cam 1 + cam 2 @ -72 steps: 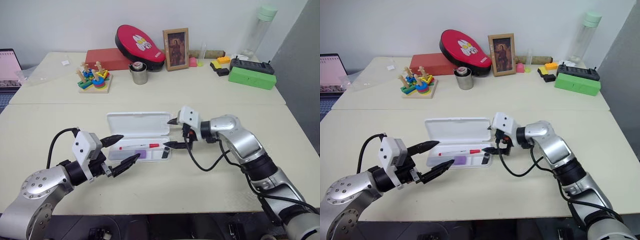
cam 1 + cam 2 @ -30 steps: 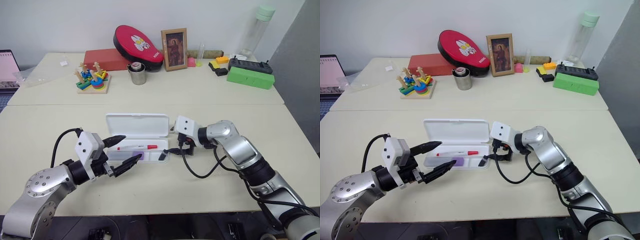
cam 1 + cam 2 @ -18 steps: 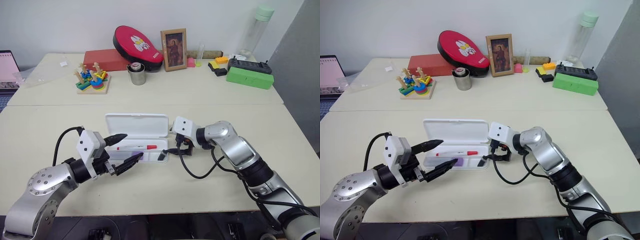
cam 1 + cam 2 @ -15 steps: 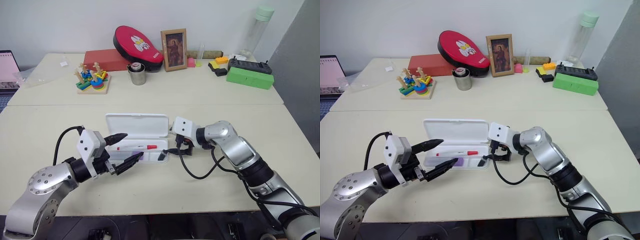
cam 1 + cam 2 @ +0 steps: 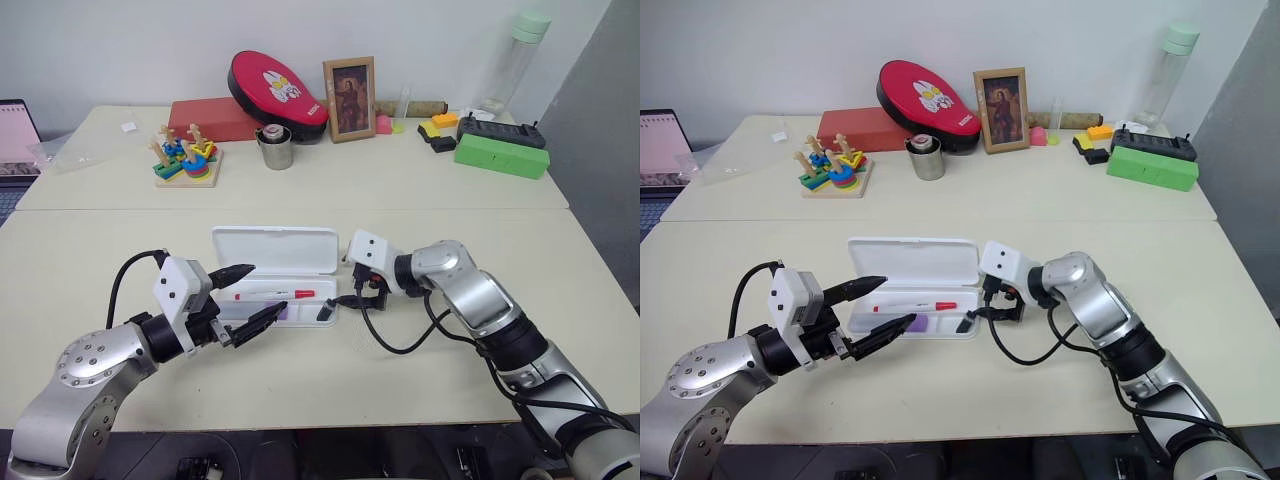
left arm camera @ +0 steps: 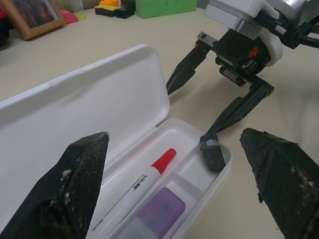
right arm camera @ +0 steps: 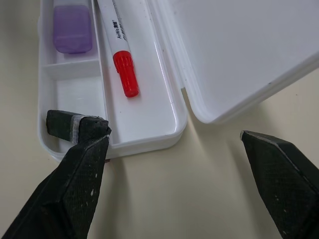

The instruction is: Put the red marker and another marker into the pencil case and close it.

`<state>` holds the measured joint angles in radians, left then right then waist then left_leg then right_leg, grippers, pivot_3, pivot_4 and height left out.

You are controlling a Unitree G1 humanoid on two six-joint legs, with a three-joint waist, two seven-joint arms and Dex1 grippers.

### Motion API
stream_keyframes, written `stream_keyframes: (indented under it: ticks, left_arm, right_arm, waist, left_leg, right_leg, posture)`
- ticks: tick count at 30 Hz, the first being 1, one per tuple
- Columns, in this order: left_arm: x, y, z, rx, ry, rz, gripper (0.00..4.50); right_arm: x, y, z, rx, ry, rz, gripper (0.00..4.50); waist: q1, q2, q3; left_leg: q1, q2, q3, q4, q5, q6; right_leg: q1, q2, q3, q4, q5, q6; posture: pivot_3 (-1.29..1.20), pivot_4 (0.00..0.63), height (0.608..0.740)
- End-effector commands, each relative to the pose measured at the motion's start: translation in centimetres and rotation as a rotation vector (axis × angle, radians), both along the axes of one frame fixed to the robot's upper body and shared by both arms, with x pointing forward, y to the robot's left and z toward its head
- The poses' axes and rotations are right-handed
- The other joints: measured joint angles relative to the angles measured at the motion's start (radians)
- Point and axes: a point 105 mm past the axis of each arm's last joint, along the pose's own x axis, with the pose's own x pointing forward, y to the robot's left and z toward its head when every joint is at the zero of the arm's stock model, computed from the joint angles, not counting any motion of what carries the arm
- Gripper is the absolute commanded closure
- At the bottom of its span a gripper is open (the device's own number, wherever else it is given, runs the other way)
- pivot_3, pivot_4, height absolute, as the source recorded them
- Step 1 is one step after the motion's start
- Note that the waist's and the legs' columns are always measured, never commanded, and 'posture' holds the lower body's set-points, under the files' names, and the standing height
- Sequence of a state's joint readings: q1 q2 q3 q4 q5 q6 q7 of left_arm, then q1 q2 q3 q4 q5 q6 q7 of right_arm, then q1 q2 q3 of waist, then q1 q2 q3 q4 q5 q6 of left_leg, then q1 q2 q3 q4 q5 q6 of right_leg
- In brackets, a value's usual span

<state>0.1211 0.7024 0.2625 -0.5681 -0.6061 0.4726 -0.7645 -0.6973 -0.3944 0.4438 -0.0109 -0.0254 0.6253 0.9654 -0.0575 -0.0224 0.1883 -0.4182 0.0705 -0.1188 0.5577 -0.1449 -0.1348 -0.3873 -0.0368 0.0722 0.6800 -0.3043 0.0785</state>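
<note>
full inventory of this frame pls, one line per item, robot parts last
pencil case: 1, white, lid open, front table centre
red marker: 1, white with red cap, lying in the case
lavender block: 1, pale purple, in the case beside the red marker
small black piece: 1, black, at the case's right end
stacking toy: 1, multicoloured, back table left
metal cup: 1, silver, back table
picture frame: 1, wooden, back table
green box: 1, green, back table right
bottle: 1, clear with green cap, back right
left gripper: open, at the case's left end
right gripper: open, at the case's right end
</note>
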Motion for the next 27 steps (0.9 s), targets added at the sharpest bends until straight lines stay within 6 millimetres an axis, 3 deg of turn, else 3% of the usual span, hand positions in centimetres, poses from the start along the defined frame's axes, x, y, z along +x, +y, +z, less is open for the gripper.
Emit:
stream_keyframes:
  ticks: [1, 13, 27]
  left_arm:
    - [0.0, -0.2, 0.6, -0.003, -0.024, -0.008, 0.00]
    - [-0.1, -0.2, 0.8, 0.001, -0.024, -0.026, 0.00]
    - [0.0, -0.3, 0.9, 0.004, -0.025, -0.031, 0.00]
  right_arm:
    - [0.2, 0.2, 2.0, 0.034, -0.051, 0.010, 0.06]
    - [-0.7, 1.1, 3.6, 0.111, -0.022, 0.038, 0.06]
    - [-1.3, 1.4, 0.1, -0.006, -0.021, 0.044, 0.06]
  waist:
    - [0.000, 0.000, 0.000]
    - [0.000, 0.000, 0.000]
    - [-0.001, 0.000, 0.000]
  left_leg:
    - [0.000, 0.000, 0.000, 0.000, 0.000, 0.000]
    - [0.000, 0.000, 0.000, 0.000, 0.000, 0.000]
    - [0.000, 0.000, 0.000, 0.000, 0.000, 0.000]
  right_leg:
    - [0.000, 0.000, 0.000, 0.000, 0.000, 0.000]
    - [0.000, 0.000, 0.000, 0.000, 0.000, 0.000]
    - [-0.001, 0.000, 0.000, 0.000, 0.000, 0.000]
  posture:
    - [0.00, 0.150, 0.740]
    - [0.00, 0.150, 0.740]
    - [0.00, 0.150, 0.740]
